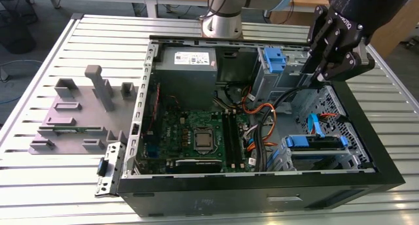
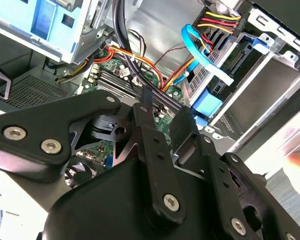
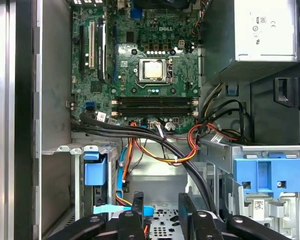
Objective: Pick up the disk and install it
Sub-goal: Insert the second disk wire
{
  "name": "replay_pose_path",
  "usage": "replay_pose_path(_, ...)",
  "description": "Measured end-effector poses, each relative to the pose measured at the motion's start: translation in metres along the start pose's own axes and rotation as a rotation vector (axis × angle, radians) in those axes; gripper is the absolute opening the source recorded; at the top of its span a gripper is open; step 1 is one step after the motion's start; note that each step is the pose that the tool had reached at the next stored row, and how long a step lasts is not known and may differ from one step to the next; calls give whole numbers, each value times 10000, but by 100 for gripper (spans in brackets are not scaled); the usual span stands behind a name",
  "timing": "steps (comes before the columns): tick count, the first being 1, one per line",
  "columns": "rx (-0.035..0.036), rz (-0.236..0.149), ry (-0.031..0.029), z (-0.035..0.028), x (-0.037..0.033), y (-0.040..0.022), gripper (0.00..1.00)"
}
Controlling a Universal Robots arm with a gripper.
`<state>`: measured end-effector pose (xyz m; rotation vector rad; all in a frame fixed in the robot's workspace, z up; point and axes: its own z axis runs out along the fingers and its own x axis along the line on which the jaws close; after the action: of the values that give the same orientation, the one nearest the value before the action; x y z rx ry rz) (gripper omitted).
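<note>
Blue-railed disk (image 3: 95, 172) apart from fingers (image 3: 186, 211)

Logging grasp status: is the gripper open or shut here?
Open: in the first wrist view the gripper has fingers apart, nothing between them.

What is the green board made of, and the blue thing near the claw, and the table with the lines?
The green board looks like glossy lacquered circuit board with shiny metal parts on it. The blue bracket looks like moulded plastic: matte, even in colour, with rounded edges. The table looks like brushed aluminium: pale grey, dull sheen, long straight slots. The gripper looks like black-coated metal, though that is less sure.
</note>
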<state>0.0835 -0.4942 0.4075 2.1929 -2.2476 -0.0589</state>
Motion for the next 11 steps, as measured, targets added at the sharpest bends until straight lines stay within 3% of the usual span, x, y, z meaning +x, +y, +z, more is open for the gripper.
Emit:
replay_pose_path(5, 0, -1, 0, 16, 24, -2, 41)
replay_pose_path(11, 0, -1, -1, 59, 98, -8, 41)
